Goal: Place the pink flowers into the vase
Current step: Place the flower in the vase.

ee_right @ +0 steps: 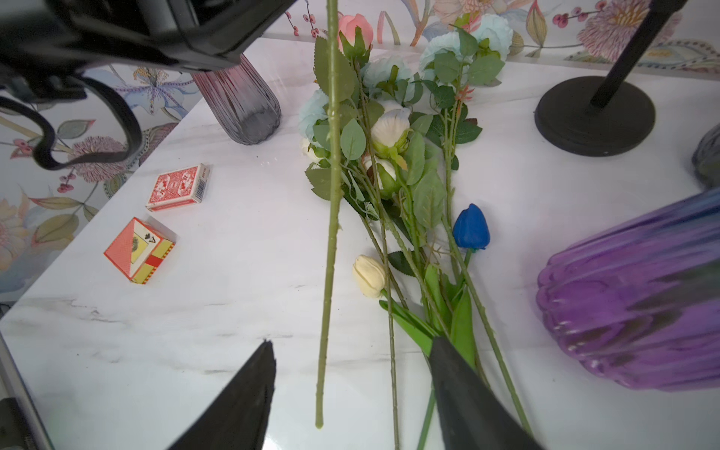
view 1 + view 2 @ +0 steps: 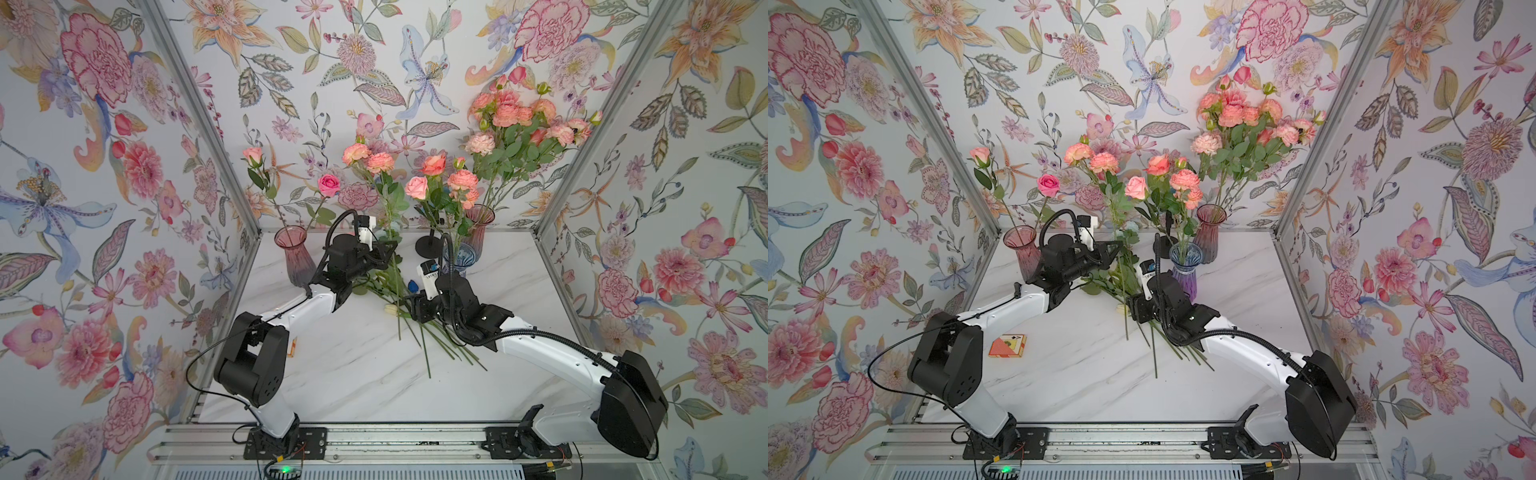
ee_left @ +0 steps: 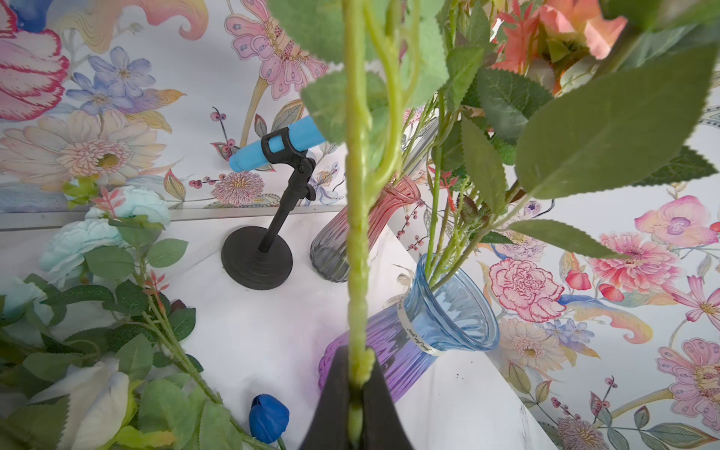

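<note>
Just past the table's [image 2: 332,374] middle, toward twelve o'clock, your left gripper [image 3: 356,360] is pinched tight on one green stem of the pink flowers [image 2: 368,158], holding it near upright with its salmon blooms high above. Your right gripper [image 1: 352,343] sits at five o'clock of the left, fingers [image 1: 249,385] spread wide on either side of that stem's lower end, not gripping it. The blue-and-purple vase [image 2: 457,262] stands at two o'clock of the held stem, carrying pink roses; a pink vase [image 2: 297,262] stands at nine o'clock.
</note>
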Available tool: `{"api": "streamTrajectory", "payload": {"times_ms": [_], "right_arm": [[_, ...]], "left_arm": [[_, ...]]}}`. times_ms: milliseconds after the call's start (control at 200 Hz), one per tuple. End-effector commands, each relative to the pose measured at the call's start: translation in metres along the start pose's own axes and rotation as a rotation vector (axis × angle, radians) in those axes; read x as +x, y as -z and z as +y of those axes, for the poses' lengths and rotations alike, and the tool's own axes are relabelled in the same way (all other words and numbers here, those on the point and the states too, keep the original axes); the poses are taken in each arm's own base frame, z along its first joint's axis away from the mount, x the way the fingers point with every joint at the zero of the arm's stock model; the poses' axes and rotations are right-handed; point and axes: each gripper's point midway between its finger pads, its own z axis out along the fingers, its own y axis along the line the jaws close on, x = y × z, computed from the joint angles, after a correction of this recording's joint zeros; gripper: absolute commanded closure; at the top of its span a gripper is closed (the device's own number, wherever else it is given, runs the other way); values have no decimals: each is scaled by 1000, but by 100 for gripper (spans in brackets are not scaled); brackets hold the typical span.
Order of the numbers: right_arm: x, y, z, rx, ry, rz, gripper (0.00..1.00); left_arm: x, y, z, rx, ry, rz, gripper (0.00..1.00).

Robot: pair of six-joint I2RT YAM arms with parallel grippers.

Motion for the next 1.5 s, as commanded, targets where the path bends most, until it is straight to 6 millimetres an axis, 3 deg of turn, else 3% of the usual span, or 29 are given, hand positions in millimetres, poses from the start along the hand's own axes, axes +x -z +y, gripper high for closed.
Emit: {"api": "streamTrajectory", "payload": {"times_ms": [0, 115, 420, 435, 545, 801, 1091, 1221, 1496], "right_arm": [[-7, 10, -4, 12, -7, -34, 18], [-7, 13, -5, 13, -4, -39, 0], [-9, 18, -2, -2, -3, -48, 1], [-10, 18, -1, -3, -2, -50, 0], [-11, 19, 1, -10, 3, -50, 1], [-14, 24, 14, -53, 32, -59, 1], [-18, 22, 26, -82, 58, -58, 1], [-23, 21, 45, -131, 103, -66, 1], [-35, 23, 79, -200, 188, -91, 1]], "left_arm": [[-40, 12, -21, 13, -104, -76, 100], [-52, 15, -27, 0, -150, -82, 100], [-82, 28, -47, -7, -271, -100, 100], [-94, 38, -59, 6, -285, -130, 100], [-112, 47, -74, 20, -330, -160, 100], [-160, 77, -87, -105, -489, -211, 100], [-219, 153, -81, -290, -608, -358, 100], [-242, 196, -73, -396, -648, -460, 100], [-270, 261, -41, -574, -673, -620, 100]]}}
